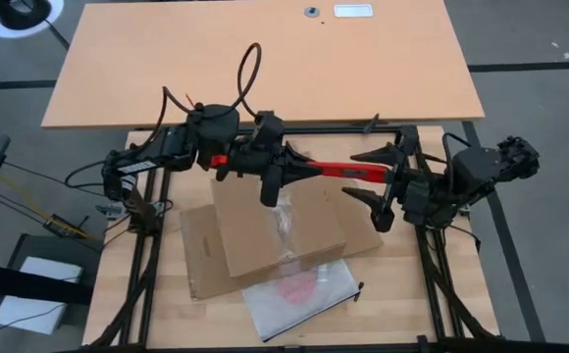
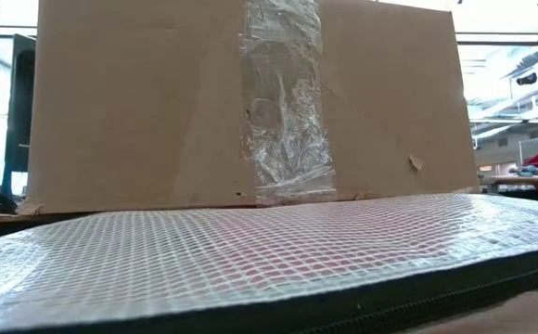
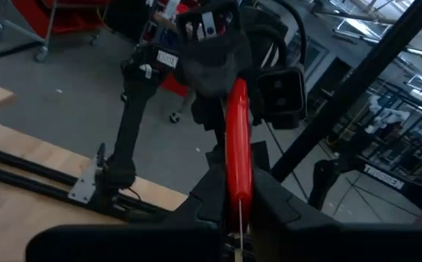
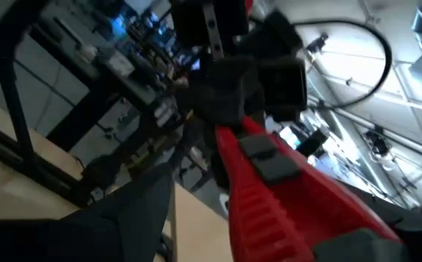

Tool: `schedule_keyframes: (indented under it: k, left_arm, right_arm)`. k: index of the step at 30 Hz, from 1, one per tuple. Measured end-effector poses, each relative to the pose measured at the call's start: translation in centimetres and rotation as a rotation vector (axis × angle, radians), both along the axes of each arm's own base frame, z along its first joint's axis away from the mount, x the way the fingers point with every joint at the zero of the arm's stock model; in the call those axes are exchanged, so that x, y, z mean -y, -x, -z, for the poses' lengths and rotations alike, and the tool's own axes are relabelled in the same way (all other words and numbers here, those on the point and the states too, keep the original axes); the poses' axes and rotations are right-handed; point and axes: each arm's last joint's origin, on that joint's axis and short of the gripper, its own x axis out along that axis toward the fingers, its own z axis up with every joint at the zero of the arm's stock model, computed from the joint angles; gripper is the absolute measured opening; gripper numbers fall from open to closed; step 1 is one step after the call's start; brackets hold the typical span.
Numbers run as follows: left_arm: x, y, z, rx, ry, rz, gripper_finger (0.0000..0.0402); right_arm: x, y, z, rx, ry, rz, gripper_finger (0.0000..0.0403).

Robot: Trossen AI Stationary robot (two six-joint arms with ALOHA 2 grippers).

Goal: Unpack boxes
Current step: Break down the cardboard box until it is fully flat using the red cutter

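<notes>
Well, here's the carton (image 1: 275, 230), lying near the middle of the desk (image 1: 167, 304), and by the look of it the unpacking is well along: the bag (image 1: 299, 294) with something red inside sits flat on the desk at the near edge, touching or just beside the carton, so I'd judge the contents already out. From above, flaps spread flat on both sides of the carton, and a strip of clear tape (image 2: 283, 111) runs up its near wall in the low view. What's left, I'd say, is dealing with the cutter and perhaps checking the carton; whether anything remains inside I can't tell.

Now the cutter (image 1: 338, 169), red, held level above the carton's far edge, stretched between the two arms. The left claw (image 1: 270, 181) is narrow, clamped on the cutter's left end; the left wrist view shows the red handle running straight out from between its fingers. The right claw (image 1: 383, 186) is spread wide around the cutter's other end, fingers either side, not pinching it as far as I can see. A hand-over, I'd guess, either way.

The desk is pale wood inside a black frame (image 1: 432, 284), with a second, bare wooden table (image 1: 265, 59) behind. Grey floor all round, cables at the left, and racks and shelving beyond in the wrist views.
</notes>
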Motion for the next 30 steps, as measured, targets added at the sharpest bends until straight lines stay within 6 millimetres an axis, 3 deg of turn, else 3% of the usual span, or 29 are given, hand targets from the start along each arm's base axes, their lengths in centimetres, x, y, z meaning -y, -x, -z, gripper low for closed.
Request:
schedule_keyframes:
  k: [19, 30]
  left_arm:
    - [-0.09, -0.01, 0.37, -0.039, 0.019, -0.009, 0.0041]
    - [0.05, 0.13, 0.49, -0.061, 0.051, -0.009, 0.0041]
  right_arm:
    - [0.14, -0.05, -0.07, 0.004, 0.02, 0.031, 0.0309]
    - [0.15, -0.04, -0.08, 0.001, 0.042, 0.036, 0.0297]
